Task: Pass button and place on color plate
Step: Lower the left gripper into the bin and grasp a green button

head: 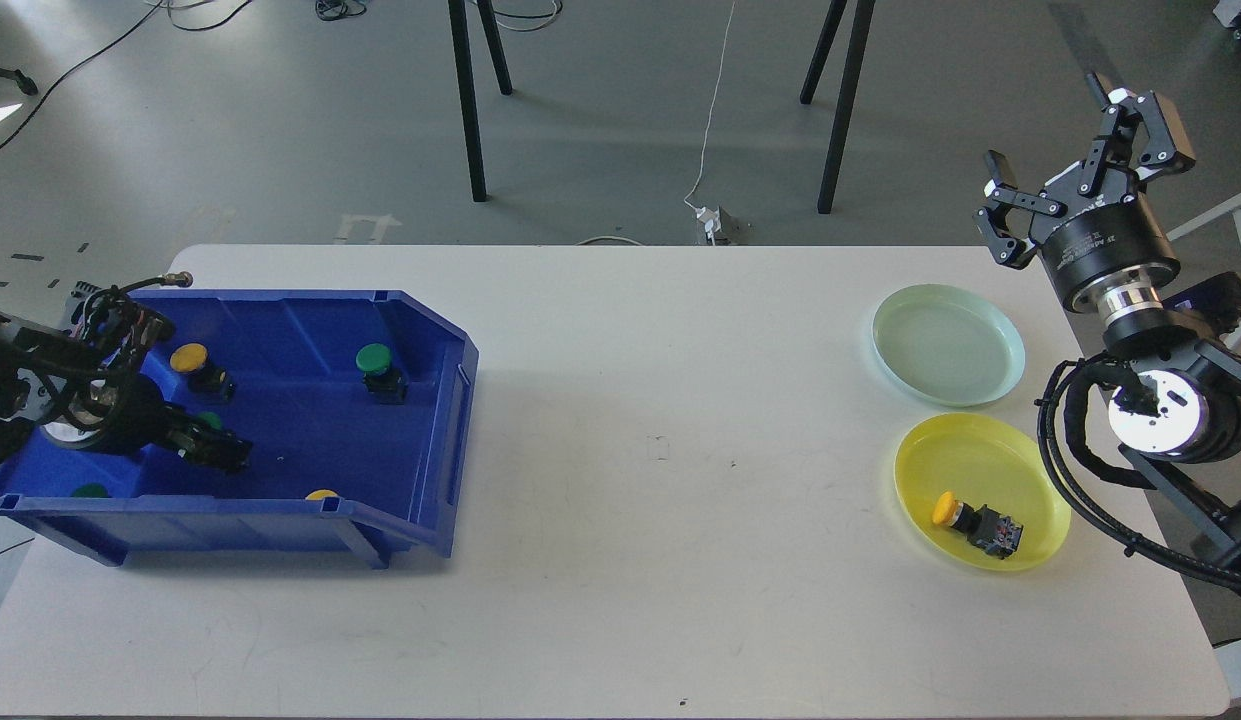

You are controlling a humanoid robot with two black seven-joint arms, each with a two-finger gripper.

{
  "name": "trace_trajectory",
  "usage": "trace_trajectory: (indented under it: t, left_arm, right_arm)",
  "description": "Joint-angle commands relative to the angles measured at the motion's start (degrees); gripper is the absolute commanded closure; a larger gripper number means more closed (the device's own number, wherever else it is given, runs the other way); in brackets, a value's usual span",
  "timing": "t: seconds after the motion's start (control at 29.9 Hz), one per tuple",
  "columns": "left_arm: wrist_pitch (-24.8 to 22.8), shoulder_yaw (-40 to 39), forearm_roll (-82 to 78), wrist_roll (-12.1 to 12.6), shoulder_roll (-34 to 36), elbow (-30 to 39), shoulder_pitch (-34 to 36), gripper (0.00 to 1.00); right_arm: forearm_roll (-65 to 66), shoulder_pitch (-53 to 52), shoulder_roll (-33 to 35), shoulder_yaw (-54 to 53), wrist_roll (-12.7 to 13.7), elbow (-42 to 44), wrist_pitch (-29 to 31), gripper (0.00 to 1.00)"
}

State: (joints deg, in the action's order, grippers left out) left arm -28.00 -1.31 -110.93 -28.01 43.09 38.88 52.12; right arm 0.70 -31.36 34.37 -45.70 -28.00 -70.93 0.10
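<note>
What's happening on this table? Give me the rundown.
A two-armed robot is sorting push buttons out of a blue bin onto plates by colour. The left tool is down inside the bin among yellow and green buttons; whether it grips one cannot be told. The right tool is raised, open and empty beside the plates. One yellow button already lies on the yellow plate; the pale green plate holds nothing.

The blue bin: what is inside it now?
Inside the blue bin: a yellow button, a green button and the left gripper. The front wall half hides two more caps; the gripper covers another green one.
</note>
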Motion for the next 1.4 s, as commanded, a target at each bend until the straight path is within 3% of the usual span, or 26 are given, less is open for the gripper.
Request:
trace_trajectory:
  t: [0.0, 0.47, 0.9, 1.17, 1.37]
  left_arm:
    - [0.0, 0.0, 0.0, 0.0, -0.6, -0.7, 0.0, 0.1]
    - [0.0, 0.0, -0.1, 0.0, -0.5, -0.7, -0.1, 0.31]
    - [0.0, 0.0, -0.1, 0.0, -0.6, -0.6, -0.1, 0.83]
    - [0.0, -0.6, 0.1, 0.0, 3.6, 5.4, 3.2, 0.84]
    - [0.0, -3.8, 5.1, 0.0, 13.9, 19.5, 6.8, 0.84]
  right_arm:
    - [0.1, 0.3, 0.0, 0.0, 0.0, 0.0, 0.1, 0.03]
    - [0.1, 0.3, 0.0, 0.2, 0.0, 0.1, 0.1, 0.03]
    - [0.1, 0.6, -0.1, 0.2, 0.0, 0.1, 0.1, 0.03]
    - [0.1, 0.7, -0.1, 0.1, 0.0, 0.3, 0.1, 0.01]
    - [0.1, 0.7, -0.3, 0.4, 0.0, 0.3, 1.2, 0.01]
